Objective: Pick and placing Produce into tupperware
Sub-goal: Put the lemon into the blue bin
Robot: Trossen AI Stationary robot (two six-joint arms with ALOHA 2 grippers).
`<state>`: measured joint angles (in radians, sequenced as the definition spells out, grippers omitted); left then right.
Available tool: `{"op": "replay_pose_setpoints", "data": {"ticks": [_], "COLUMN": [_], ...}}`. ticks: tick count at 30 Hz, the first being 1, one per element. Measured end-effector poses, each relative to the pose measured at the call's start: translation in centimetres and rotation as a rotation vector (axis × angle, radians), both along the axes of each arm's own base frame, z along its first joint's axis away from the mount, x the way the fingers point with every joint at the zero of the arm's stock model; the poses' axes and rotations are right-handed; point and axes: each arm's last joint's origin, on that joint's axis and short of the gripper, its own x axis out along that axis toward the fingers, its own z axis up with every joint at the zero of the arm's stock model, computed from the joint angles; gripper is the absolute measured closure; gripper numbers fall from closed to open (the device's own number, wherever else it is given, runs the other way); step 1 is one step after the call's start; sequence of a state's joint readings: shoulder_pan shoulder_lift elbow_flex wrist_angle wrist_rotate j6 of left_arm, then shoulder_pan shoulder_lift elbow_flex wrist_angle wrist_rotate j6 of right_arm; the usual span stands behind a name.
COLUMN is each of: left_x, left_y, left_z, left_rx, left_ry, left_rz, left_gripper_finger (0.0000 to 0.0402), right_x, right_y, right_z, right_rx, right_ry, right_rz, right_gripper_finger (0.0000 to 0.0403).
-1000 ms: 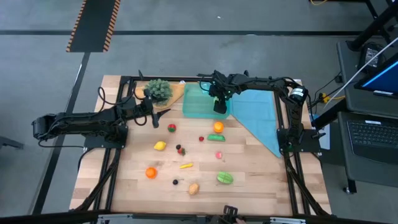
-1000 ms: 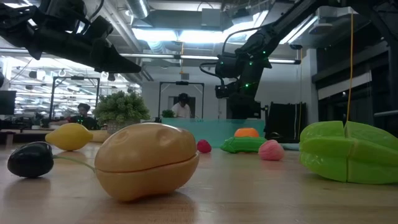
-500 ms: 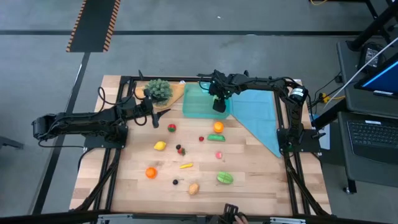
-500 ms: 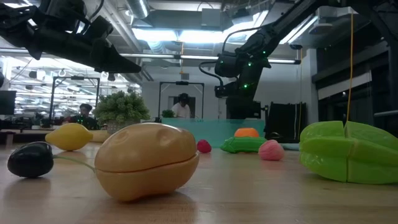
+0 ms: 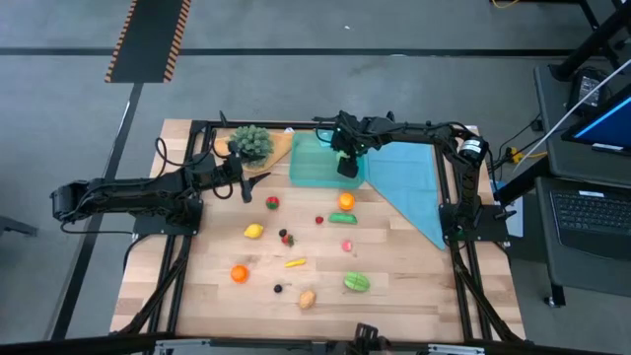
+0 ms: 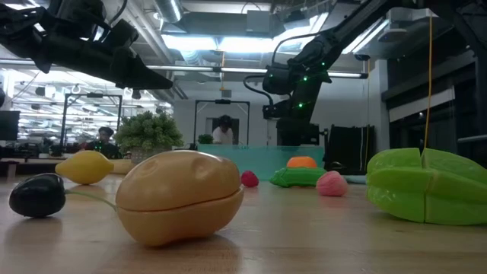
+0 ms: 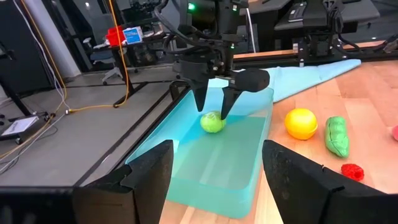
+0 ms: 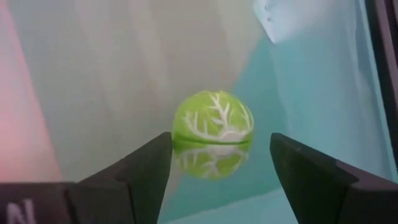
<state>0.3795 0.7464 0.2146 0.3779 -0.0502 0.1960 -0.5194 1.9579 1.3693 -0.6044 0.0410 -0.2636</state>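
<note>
Cabbage (image 7: 212,122) sits in the tupperware (image 7: 205,155) under our right gripper (image 7: 212,106), fingers open; left gripper (image 5: 244,185) open too; eleven-ish pieces left on the desk (image 5: 394,286).

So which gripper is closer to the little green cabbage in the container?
Right. The right gripper hangs directly over the cabbage in the container, jaws open. The left gripper waits off to the side, beyond the container's edge.
</note>
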Motion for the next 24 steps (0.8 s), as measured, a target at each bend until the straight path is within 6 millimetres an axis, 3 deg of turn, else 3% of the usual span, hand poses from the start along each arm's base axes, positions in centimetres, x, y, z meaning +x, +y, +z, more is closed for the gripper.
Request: {"op": "replay_pose_setpoints", "data": {"ticks": [18, 24], "left_x": [0.0, -0.5], "left_y": [0.0, -0.2], "left_z": [0.1, 0.8], "left_rx": [0.024, 0.04], "left_ry": [0.006, -0.046], "left_rz": [-0.004, -0.003], "left_gripper_finger": [0.0162, 0.0162], "right_x": [0.1, 0.2], "right_y": [0.1, 0.9], "right_z": [0.5, 2.9], "right_rx": [0.02, -0.018], "right_ry": [-0.006, -0.084], "right_rz": [-0.046, -0.019], "right_gripper_finger": [0.0131, 0.0131]}}
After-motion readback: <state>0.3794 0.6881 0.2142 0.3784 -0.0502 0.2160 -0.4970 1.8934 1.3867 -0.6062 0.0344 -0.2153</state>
